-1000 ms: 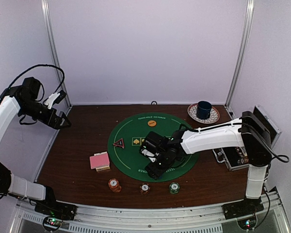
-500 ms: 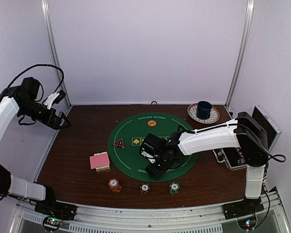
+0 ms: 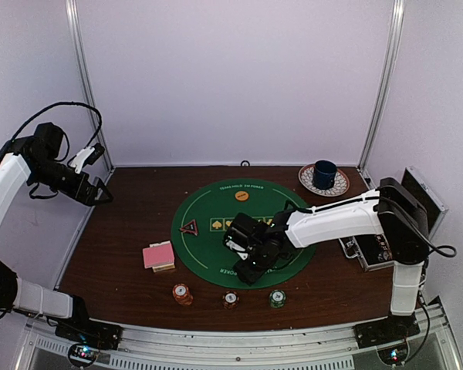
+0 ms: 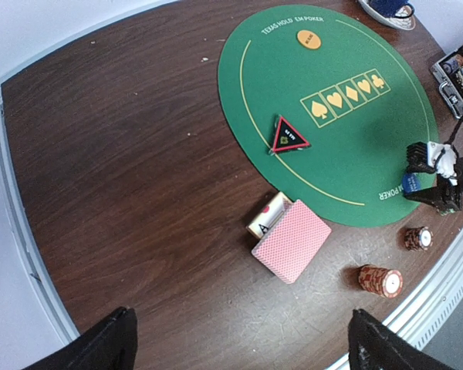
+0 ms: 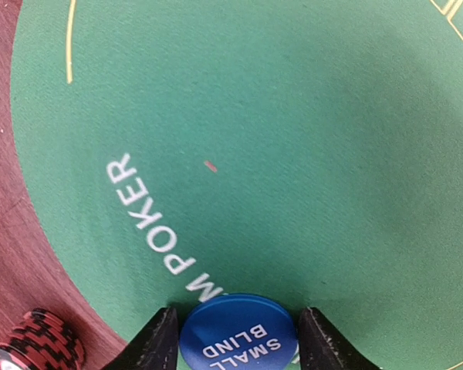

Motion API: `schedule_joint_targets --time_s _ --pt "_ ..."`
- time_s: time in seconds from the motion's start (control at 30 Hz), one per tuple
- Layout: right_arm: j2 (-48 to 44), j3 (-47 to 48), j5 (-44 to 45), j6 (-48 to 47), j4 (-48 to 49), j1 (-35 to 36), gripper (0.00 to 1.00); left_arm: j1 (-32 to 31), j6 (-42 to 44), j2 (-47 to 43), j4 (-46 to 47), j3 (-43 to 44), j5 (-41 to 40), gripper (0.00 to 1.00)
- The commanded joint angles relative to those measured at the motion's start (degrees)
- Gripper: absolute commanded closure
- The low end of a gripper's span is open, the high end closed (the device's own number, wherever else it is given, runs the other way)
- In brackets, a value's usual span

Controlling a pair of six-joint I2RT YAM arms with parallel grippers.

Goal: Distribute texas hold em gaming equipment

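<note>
My right gripper [image 3: 248, 269] is low over the near edge of the green round mat [image 3: 208, 202]. In the right wrist view it [image 5: 235, 333] is shut on a blue disc [image 5: 238, 339] marked SMALL BLIND, below the word POKER. My left gripper [image 3: 104, 193] is raised at the far left, open and empty [image 4: 239, 343]. A pink-backed card deck [image 3: 159, 255] lies left of the mat and also shows in the left wrist view [image 4: 292, 240]. A red-black triangle marker [image 3: 189, 227] and an orange disc [image 3: 241, 196] lie on the mat. Three chip stacks stand along the near edge: orange-red [image 3: 182, 293], dark [image 3: 231, 298], green [image 3: 277, 297].
A dark blue cup on a patterned saucer [image 3: 324, 176] stands at the back right. A metal-edged black case [image 3: 374, 248] lies open at the right edge. A red-black chip stack [image 5: 38, 345] stands just off the mat near my right gripper. Frame posts stand at the back corners.
My right gripper has stayed about in place over the mat's near edge, with the blue disc between its fingers. The left arm has not moved.
</note>
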Motion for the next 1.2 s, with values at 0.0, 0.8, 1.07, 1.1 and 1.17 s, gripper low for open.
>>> schedule_joint_targets --time_s 0.0,0.8,1.07,1.1,1.17 --pt "-2.21 -3.76 4.32 0.1 -2.14 -3.58 0.46 0.18 0.07 -0.14 -0.2 1.85 0.9 0.02" --pt "-9.22 -10.12 6.03 -0.36 -3.9 -10.96 0.47 0.18 0.87 0.05 -1.04 1.99 0.78 0.02" --pt "-12.32 -8.65 6.43 -0.72 -8.0 -10.89 0.35 0.18 1.08 -0.18 -1.3 1.9 0.91 0.02" --pt "-13.14 -8.27 6.36 -0.7 -8.84 -10.75 0.32 0.18 1.16 -0.14 -1.3 1.9 0.9 0.02" --pt "-15.36 -7.72 6.18 -0.62 -10.71 -10.25 0.27 0.18 1.2 -0.15 -1.41 1.87 0.84 0.02"
